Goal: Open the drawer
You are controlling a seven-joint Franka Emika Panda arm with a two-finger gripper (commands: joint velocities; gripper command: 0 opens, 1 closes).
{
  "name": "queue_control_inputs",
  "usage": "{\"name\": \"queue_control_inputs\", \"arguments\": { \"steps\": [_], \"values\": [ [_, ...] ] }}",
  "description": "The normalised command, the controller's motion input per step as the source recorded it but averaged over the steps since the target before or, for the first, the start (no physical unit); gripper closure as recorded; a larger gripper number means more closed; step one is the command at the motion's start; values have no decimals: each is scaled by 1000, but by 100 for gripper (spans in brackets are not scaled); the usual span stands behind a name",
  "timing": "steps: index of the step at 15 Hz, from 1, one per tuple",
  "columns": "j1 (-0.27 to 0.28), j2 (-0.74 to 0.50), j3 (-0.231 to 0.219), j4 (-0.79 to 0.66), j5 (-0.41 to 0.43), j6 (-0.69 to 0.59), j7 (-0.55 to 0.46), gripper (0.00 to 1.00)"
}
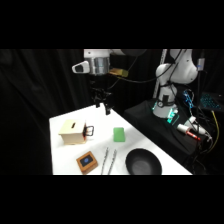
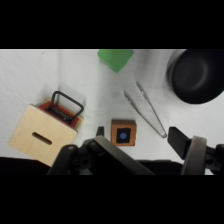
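Hovering above the tabletop [image 1: 65,150], the pincer [image 1: 103,106] hangs spread wide and empty, well apart from the drawer [image 1: 86,131]. The drawer sits in the tan wooden box [image 1: 72,131] at the left, showing only a sliver of reddish side. The approach step seems in hand; next, descend and align on the black loop handle [image 2: 66,105].

The table [image 1: 65,160] is showing plain white. The drawer [image 2: 62,111] is showing reddish-orange sides and a black handle in its tan box [image 2: 42,135]. The block [image 2: 116,58] is showing green, the bowl [image 2: 197,75] black, the tongs [image 2: 147,110] silvery metal, and the small square [image 2: 123,133] wood-brown around dark blue.
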Motion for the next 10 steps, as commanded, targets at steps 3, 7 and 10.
{"name": "queue_control_inputs", "arguments": {
  "steps": [3,7,10],
  "values": [
    [-19,57,2,55,-11,35,100,0],
    [-56,215,-48,209,-23,131,237,0],
    [-78,246,-80,283,-40,142,274,0]
  ]
}}
